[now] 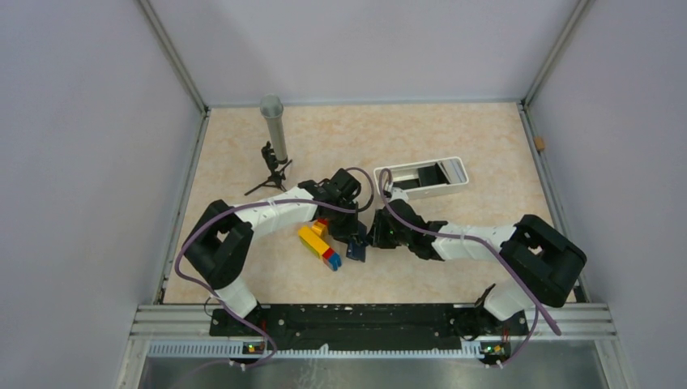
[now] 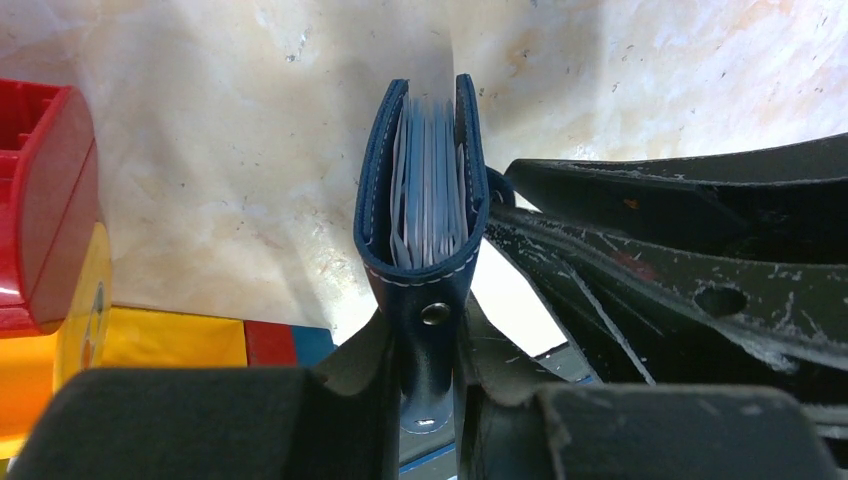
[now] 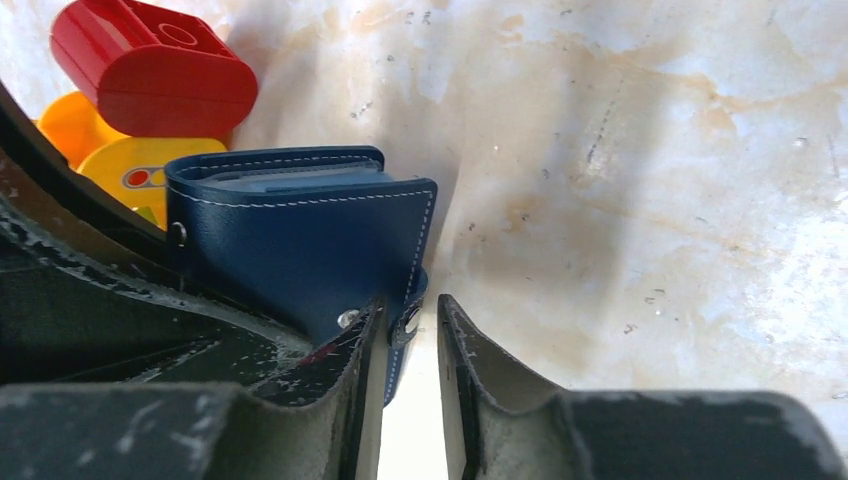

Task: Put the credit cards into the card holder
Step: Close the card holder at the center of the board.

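The navy card holder (image 2: 425, 260) stands on edge above the table, and my left gripper (image 2: 430, 340) is shut on its stud end. Pale sheets fill its inside; I cannot tell whether they are credit cards or slots, and no separate credit card shows. In the right wrist view the card holder (image 3: 300, 240) is just left of centre. My right gripper (image 3: 412, 315) has its jaws narrowly apart around the holder's snap flap (image 3: 408, 322), with a gap at the right finger. From above, both grippers meet at the card holder (image 1: 355, 250).
Chunky toy bricks (image 1: 318, 243) lie just left of the grippers, a red one (image 3: 150, 65) close to the holder. A white oblong tray (image 1: 421, 178) sits behind the right arm. A grey cylinder on a small tripod (image 1: 274, 130) stands at the back left.
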